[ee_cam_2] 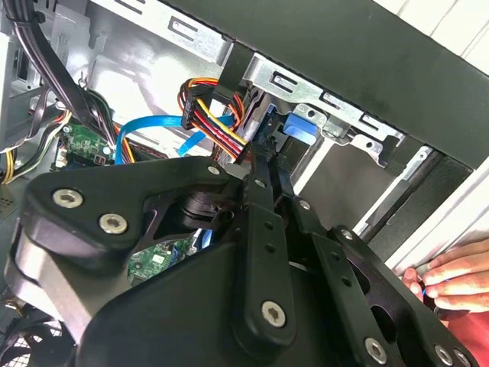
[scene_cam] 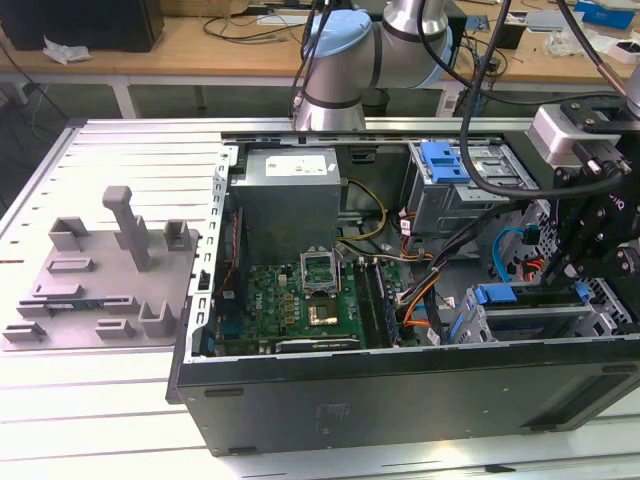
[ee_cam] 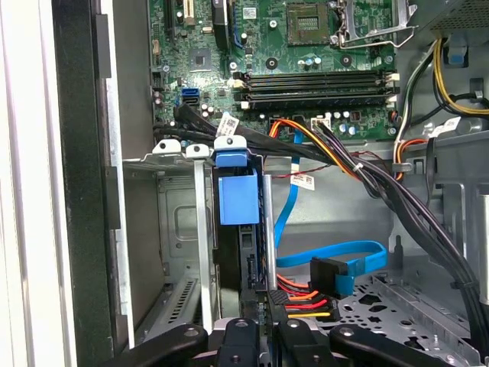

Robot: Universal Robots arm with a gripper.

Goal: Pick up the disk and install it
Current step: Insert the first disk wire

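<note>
The disk (ee_cam: 238,199) stands on edge in a slot of the silver drive cage (ee_cam: 179,229) at the case's front corner. I see its blue caddy end and a thin dark edge. My gripper (ee_cam: 263,336) sits at the disk's near end, one finger on each side and close together, so it looks shut on the disk. In the second wrist view, my gripper (ee_cam_2: 271,172) reaches down to the blue caddy (ee_cam_2: 299,126). From the exterior view, the gripper (scene_cam: 570,285) hangs over the cage at the view's right, where the blue caddy rail (scene_cam: 497,296) shows.
Blue data cables (ee_cam: 336,256) and an orange-red power plug (ee_cam: 302,300) lie beside the slot. The motherboard (scene_cam: 310,300) fills the case's middle. A second blue-latched cage (scene_cam: 445,165) sits behind. A grey fixture plate (scene_cam: 100,290) lies outside at the exterior view's left. A person's hand (ee_cam_2: 451,279) is out beyond the case.
</note>
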